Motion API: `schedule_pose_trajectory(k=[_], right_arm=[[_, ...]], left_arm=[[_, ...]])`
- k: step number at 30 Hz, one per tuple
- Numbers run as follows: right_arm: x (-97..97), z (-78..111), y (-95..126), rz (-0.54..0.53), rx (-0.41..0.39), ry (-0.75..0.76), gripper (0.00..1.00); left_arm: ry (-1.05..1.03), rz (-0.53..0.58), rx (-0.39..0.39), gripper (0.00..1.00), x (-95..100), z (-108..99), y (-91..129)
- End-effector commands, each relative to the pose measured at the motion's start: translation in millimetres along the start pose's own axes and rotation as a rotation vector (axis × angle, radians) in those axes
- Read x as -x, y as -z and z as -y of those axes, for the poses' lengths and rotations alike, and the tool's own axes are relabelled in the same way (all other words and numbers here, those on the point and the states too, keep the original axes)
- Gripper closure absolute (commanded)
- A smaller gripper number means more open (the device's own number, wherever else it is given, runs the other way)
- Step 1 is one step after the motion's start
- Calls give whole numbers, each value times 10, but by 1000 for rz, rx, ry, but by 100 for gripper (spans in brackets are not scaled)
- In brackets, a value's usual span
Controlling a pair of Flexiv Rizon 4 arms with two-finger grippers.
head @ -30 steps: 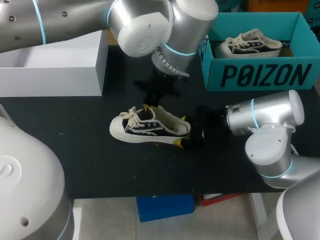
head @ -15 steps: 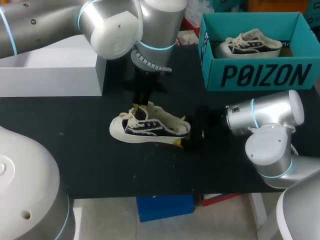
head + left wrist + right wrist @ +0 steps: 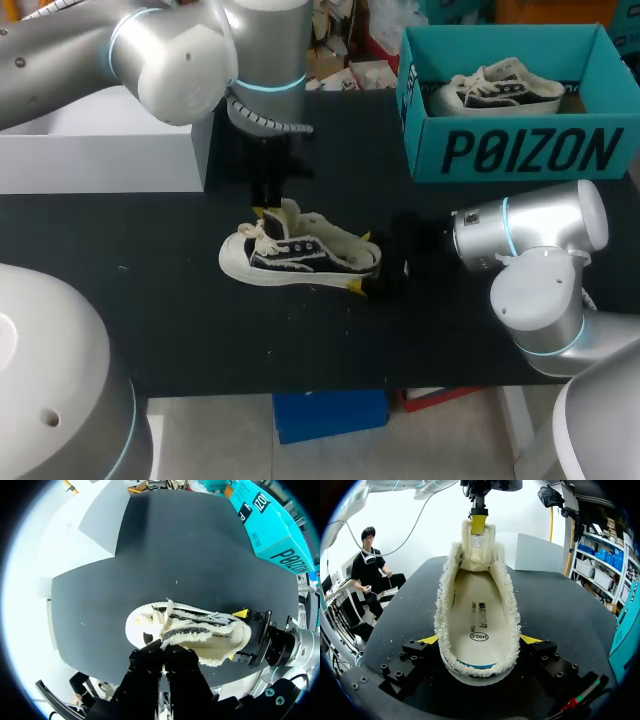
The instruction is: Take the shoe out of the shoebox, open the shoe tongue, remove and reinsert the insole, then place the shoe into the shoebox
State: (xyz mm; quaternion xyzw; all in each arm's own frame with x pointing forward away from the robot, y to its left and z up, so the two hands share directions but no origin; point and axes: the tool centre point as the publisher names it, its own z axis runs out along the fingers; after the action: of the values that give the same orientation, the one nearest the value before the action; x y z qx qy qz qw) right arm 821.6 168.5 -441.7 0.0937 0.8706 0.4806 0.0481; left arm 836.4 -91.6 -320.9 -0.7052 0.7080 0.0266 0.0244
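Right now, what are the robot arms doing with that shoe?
The right tool grips the shoe by its heel on the table. The left tool pinches the tongue and holds it up, so the insole shows inside. The box holds a second shoe.

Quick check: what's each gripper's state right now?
Left gripper: shut on the tongue.
Right gripper: shut on the shoe, at its heel end.
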Motion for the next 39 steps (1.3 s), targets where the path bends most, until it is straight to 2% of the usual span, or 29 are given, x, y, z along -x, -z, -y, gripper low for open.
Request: schedule_pose_trajectory(k=[1, 24, 25, 26, 27, 33, 39], right_arm=[[-6, 13, -21, 2, -2, -1, 100], [-6, 13, -21, 2, -2, -1, 100], [-6, 13, -21, 2, -2, -1, 100], [-6, 13, -21, 2, -2, -1, 100], [-6, 13, -21, 2, -2, -1, 100], [-6, 13, -21, 2, -2, -1, 100], [-6, 13, -21, 2, -2, -1, 100]], left_arm=[[5, -65, -1, 100, 82, 19, -24], [61, -52, 1, 100, 269, 82, -57], [58, -49, 2, 70, 261, 81, -63], [54, -47, 4, 51, 252, 81, -65], [49, -48, 6, 0, 240, 83, -64], [11, -78, 23, 0, 137, 104, 31], [-59, -131, 36, 0, 28, 116, 245]])
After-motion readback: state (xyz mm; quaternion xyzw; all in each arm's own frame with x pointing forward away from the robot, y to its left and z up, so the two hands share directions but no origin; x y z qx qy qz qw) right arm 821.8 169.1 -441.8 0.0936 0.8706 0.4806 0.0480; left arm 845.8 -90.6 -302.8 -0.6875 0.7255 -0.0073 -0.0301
